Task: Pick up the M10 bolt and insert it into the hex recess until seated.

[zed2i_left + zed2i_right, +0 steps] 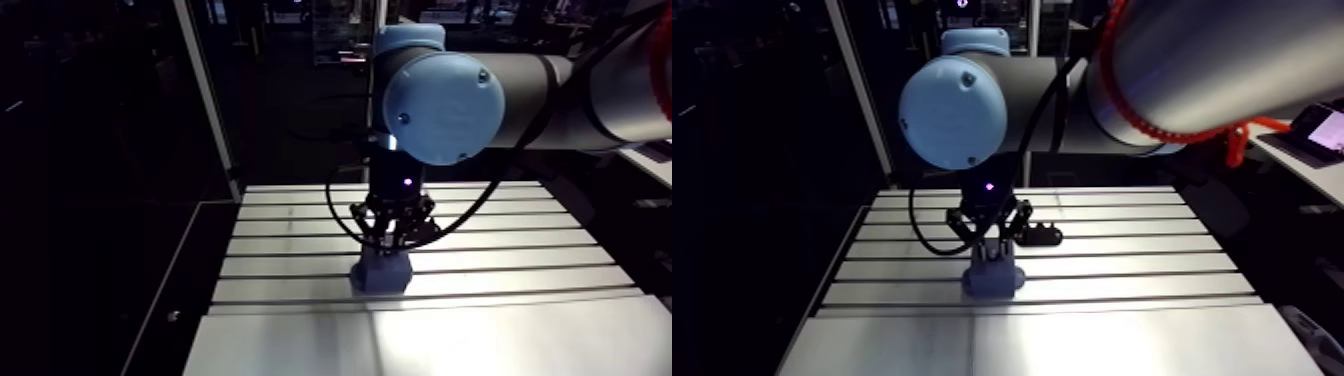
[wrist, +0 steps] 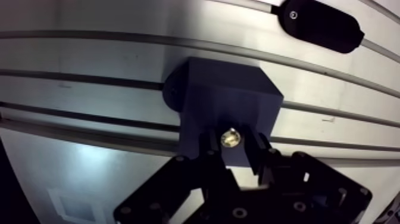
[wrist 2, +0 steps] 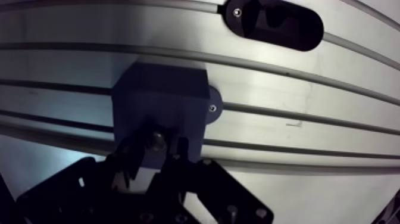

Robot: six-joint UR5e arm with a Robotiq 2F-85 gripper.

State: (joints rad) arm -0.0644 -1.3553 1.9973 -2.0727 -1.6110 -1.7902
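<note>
The slotted aluminium table [image 1: 520, 330] bears a dark-blue block [image 2: 229, 101] and a black oblong piece [image 2: 321, 24].

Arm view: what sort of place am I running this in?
Probably a robotics lab test bench: a slotted aluminium table, a dark blue fixture block standing on it, and the gripper holding a bolt at that block.

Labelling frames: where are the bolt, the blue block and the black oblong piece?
bolt [image 2: 230, 137]: wrist view, its shiny end.
blue block [image 2: 229, 95]: wrist view, top face.
black oblong piece [image 2: 321, 25]: wrist view, middle.
</note>
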